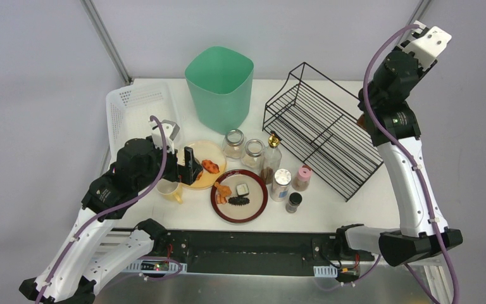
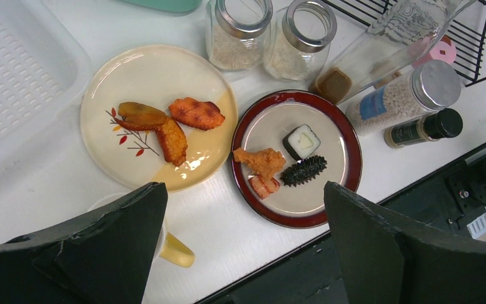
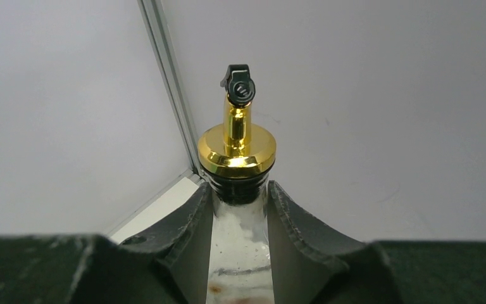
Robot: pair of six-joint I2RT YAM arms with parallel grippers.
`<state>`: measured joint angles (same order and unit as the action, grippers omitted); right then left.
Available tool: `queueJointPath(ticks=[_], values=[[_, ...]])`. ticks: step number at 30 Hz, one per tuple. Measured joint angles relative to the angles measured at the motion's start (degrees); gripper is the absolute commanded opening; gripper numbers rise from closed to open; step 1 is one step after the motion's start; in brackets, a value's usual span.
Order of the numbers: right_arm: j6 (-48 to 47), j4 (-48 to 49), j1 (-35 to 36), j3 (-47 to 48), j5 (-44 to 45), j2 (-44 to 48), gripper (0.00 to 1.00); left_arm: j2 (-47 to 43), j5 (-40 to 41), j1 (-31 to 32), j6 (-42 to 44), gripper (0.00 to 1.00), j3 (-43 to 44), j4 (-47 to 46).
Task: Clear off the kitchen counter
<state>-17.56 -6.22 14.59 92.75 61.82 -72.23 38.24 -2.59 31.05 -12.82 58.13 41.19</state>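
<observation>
Glass bottle with a gold pourer and black cap [image 3: 237, 149], pinched at the neck by the right gripper [image 3: 239, 196].
The left gripper [image 2: 243, 253] is spread wide and holds nothing. The white kitchen counter [image 1: 335, 209] lies beneath it, a cream round plate [image 2: 158, 76] of orange food ahead of its left finger, a red-rimmed round plate [image 2: 335, 183] ahead between both fingers.
</observation>
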Motion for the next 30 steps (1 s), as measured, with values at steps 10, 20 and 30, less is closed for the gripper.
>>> queueJointPath(ticks=[10, 20, 30], values=[[-0.22, 0.92, -1.49, 0.59, -1.29, -1.73, 0.00, 0.24, 0.00, 0.00, 0.02, 1.00, 0.00, -0.02], [-0.09, 0.85, -2.40, 2.29, -2.32, -4.09, 0.00, 0.24, 0.02, 0.00, 0.02, 1.00, -0.15, -0.07], [0.22, -0.52, -3.23, 4.37, -3.34, -6.05, 0.00, -0.04, 0.02, 0.00, 0.02, 1.00, -0.17, -0.07]])
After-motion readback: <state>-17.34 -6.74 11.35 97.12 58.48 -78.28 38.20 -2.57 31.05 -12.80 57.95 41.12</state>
